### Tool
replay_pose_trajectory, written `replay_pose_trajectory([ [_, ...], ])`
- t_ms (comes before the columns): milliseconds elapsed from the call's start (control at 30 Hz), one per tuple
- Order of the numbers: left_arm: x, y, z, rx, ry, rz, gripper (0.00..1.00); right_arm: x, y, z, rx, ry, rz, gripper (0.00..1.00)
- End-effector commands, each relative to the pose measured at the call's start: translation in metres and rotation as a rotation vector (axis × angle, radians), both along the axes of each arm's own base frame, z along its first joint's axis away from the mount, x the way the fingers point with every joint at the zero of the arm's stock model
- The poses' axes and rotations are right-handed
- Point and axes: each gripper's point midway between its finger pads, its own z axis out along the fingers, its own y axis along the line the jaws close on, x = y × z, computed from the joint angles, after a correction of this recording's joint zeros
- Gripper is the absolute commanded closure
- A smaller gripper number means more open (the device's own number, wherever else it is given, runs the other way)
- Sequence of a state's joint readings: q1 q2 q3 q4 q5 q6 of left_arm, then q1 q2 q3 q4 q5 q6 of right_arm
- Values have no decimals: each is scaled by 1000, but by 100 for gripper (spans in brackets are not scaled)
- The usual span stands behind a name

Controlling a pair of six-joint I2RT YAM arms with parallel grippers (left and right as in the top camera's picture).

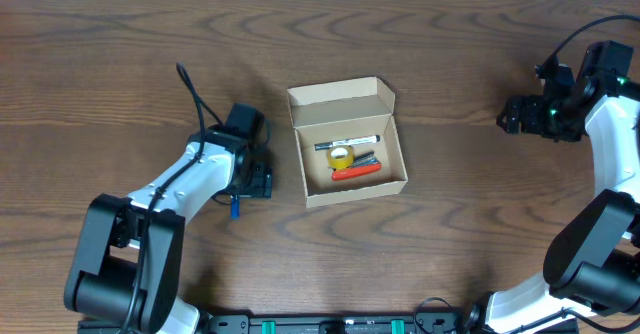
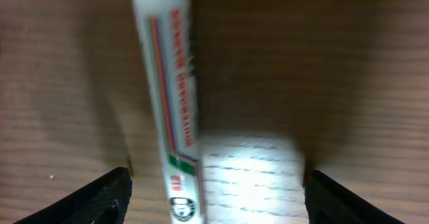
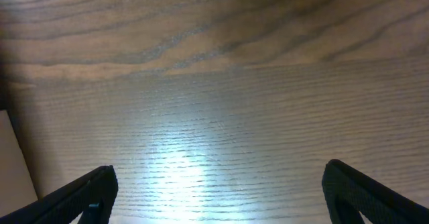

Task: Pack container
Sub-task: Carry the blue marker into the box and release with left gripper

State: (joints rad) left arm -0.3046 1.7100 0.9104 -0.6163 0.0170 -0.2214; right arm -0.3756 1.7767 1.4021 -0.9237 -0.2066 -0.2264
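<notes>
Arms are seen rising from the near edge of the wooden surface [image 1: 450, 254]. The left arm is stretched low toward the middle, its pincer [image 1: 258, 181] spread wide over a white marker [image 2: 167, 96] that is not gripped. Near that pincer, to its right, the container [image 1: 355, 194] is set with its long axis running left to right, lid flap raised on the far side. A red tool [image 1: 355, 172] and a yellow tape roll [image 1: 340, 158] are held inside. Farther off, the right pincer [image 1: 512, 114] is spread over bare wood, well apart from the container.
</notes>
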Motion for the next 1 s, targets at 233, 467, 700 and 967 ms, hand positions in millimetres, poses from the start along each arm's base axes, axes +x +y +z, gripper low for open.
replay_pose_trajectory([
  [233,0,9,-2,-5,-4,55,57,0,7,-1,14,4,13,10],
  [467,2,13,-2,19,-15,63,94,1,10,0,30,-6,29,11],
  [700,-1,-5,3,-81,6,-14,94,2,10,0,28,-10,29,11],
  [967,41,-36,98,-211,-262,-234,95,3,10,0,27,-13,30,11],
])
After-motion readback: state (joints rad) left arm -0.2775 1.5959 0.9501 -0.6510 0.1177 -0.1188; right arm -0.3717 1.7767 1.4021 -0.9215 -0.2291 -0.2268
